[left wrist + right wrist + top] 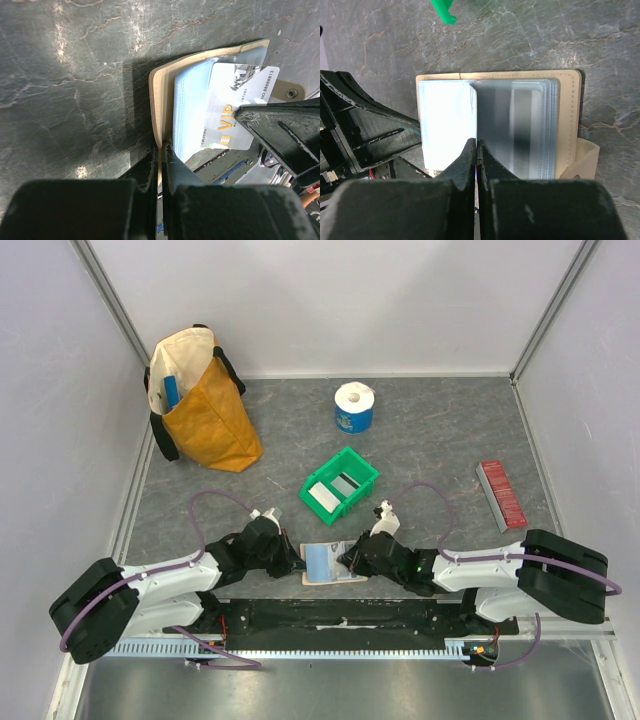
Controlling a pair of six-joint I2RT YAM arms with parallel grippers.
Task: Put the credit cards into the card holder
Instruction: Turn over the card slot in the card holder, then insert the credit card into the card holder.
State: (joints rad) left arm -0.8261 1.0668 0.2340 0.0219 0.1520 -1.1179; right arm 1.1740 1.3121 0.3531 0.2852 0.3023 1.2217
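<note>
The tan card holder (pixel 325 566) lies open near the table's front edge, between my two grippers. My left gripper (pixel 296 562) is shut on the edge of its tan cover (pixel 156 95), pinched between the fingertips (pixel 161 148). My right gripper (pixel 346 558) is shut on a white VIP credit card (pixel 235 107), whose end sits in the holder's bluish clear pockets (pixel 190 110). In the right wrist view that gripper (pixel 477 144) holds the card edge-on over the open pockets (pixel 530 125). Two more cards, one white (pixel 322 497) and one dark (pixel 346 483), lie in the green bin (pixel 362 468).
A yellow bag (pixel 205 405) stands at the back left. A blue and white roll (pixel 353 407) is at the back centre. A red ridged strip (pixel 501 494) lies at the right. The green bin's corner (pixel 442 12) is just beyond the holder.
</note>
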